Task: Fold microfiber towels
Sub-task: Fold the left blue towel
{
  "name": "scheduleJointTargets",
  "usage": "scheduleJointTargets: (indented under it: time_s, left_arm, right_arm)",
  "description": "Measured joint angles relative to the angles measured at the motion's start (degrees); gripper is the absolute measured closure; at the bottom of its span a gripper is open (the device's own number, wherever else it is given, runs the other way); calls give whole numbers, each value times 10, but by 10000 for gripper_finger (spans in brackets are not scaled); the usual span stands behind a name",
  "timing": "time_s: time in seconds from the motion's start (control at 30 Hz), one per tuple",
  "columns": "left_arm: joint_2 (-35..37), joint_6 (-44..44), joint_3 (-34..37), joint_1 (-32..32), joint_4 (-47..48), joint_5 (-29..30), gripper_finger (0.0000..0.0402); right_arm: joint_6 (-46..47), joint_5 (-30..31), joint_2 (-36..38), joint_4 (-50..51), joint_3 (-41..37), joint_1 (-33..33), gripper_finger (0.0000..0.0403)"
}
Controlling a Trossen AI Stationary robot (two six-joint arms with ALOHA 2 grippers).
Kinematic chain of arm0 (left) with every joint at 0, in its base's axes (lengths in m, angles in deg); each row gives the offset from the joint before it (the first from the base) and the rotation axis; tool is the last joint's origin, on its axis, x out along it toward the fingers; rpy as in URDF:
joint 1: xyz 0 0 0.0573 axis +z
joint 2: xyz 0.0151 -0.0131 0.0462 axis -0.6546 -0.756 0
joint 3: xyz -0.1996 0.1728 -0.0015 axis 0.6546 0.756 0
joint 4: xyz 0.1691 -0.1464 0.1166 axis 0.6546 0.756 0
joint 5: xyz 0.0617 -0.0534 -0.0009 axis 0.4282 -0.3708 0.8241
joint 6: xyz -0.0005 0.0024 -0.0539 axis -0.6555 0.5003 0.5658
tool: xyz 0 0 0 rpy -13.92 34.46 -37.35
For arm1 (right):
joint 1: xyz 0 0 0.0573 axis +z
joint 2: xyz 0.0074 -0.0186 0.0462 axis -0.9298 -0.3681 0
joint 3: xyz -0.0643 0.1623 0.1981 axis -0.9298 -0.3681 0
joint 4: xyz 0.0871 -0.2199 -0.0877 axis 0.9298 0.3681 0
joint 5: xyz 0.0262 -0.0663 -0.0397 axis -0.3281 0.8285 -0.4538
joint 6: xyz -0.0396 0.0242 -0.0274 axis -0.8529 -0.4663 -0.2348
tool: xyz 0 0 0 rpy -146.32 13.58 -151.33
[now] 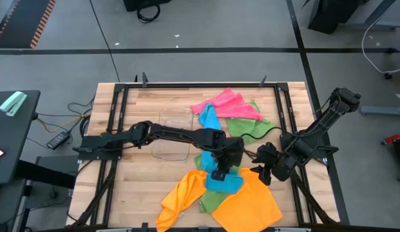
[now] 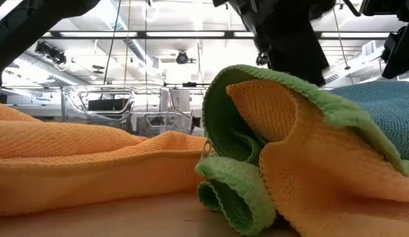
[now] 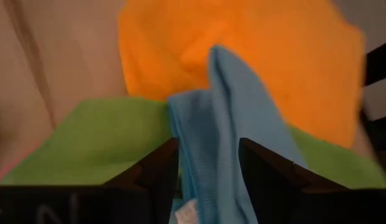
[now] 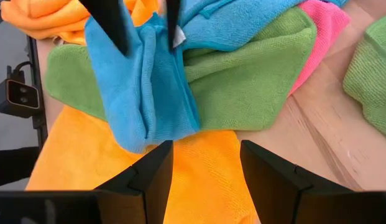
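Note:
A sky-blue towel lies bunched on a heap of green and orange towels near the table's front. My left gripper hangs just over it, fingers apart, one on each side of a raised blue fold. My right gripper waits open to the right of the heap, above orange cloth, with nothing between its fingers. Pink, green and blue towels lie heaped at the far side. My left gripper has one finger on each side of the blue towel's raised fold, slanting down from the table's left. I cannot tell whether the fingers touch the cloth. The towel's lower part rests on the green and orange towels.
A small clear plastic tray stands on the bare wood left of centre. A second orange towel lies at the front edge. In the low view an orange and green cloth fills the foreground. A dark frame rail borders the table.

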Motion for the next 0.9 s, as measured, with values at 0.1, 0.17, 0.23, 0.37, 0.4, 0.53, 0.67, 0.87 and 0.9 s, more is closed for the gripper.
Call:
scheduleJointTargets:
  time_s: [0.1, 0.17, 0.23, 0.37, 0.4, 0.53, 0.67, 0.87, 0.9]
  left_arm:
    - [12, 1, -1, -11, -1, -49, 233]
    - [12, 6, -1, -25, 0, -58, 237]
    - [7, 10, 0, -40, -1, -57, 242]
    - [-14, 11, 0, -65, -6, 26, 252]
    - [-17, 10, 0, -70, -9, 59, 254]
    - [-24, 4, -2, -80, -30, 121, 257]
    - [-43, 22, 0, -74, -33, 128, 249]
    - [-59, 54, 1, -63, -20, 125, 247]
    - [-60, 63, 1, -62, -23, 122, 249]
  right_arm:
    - [-6, 0, 0, 6, 0, 0, 207]
    - [-10, 7, 0, 6, 0, 0, 207]
    - [-10, 18, 0, 6, 0, 0, 207]
    - [-8, 24, 0, 5, 0, 0, 207]
    - [-6, 24, 0, 5, 0, 0, 207]
    - [-5, 24, 0, 4, 0, 0, 207]
    - [0, 24, 0, 1, 0, 0, 207]
    - [6, 24, 0, -6, 0, 9, 207]
    - [9, 24, 0, -7, 0, 12, 207]
